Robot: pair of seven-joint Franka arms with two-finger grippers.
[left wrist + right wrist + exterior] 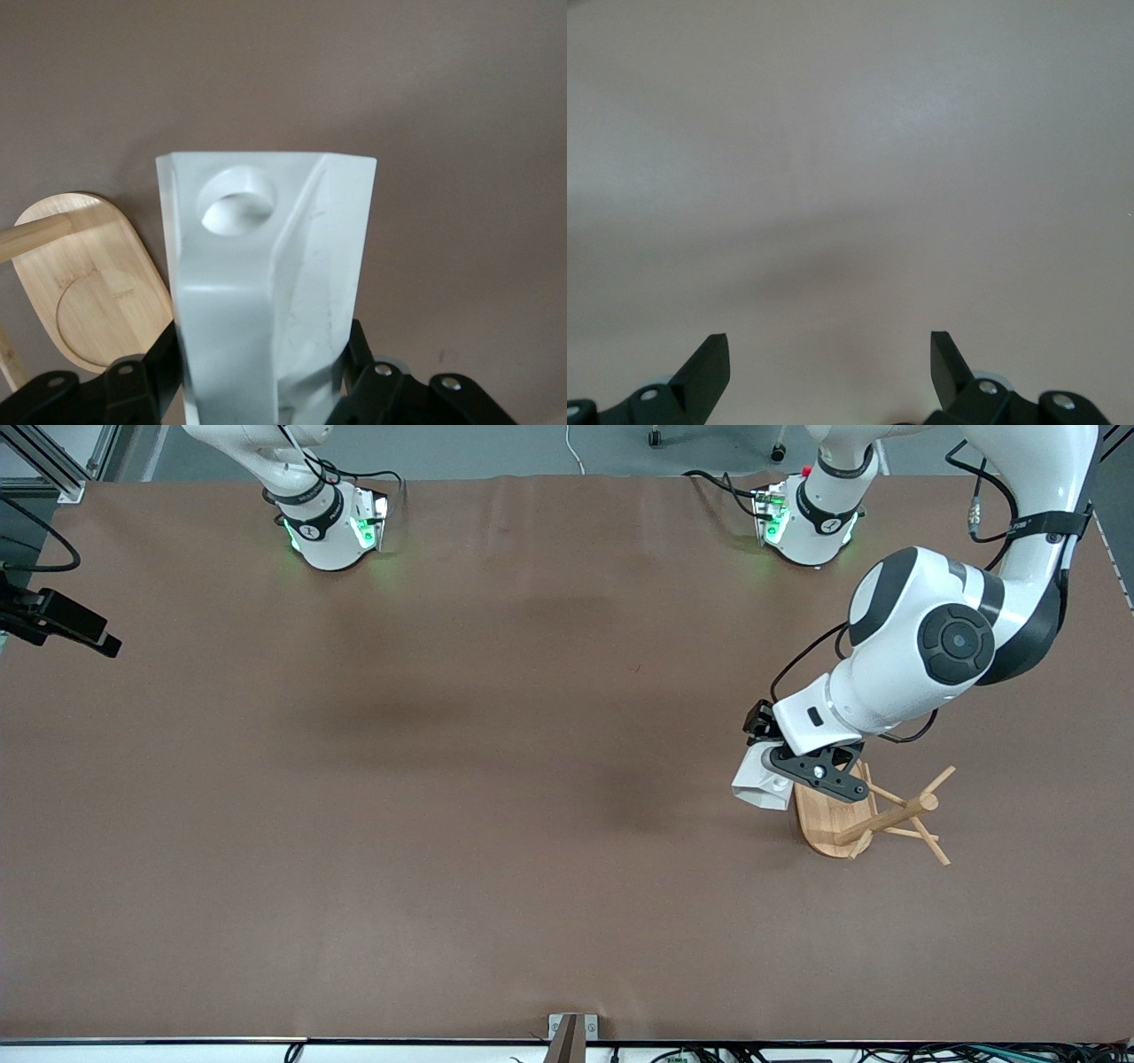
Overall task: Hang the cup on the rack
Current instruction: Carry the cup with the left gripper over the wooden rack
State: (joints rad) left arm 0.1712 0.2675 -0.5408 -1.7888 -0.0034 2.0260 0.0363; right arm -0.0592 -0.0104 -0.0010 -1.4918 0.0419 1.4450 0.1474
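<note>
**Cup held at rack, not yet hung**

Cup clenched in left gripper, over the table just beside the rack base, so a peg can enter the tab hole, seen only by left wrist. Right gripper waits, jaws apart, empty, at the left edge of front view.

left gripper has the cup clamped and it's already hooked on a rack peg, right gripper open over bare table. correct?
Not quite. The left gripper does clamp the cup, but the cup is not on a peg: the left wrist view shows its handle hole empty, with the rack beside it. The right gripper is open over bare table, as you said.
</note>
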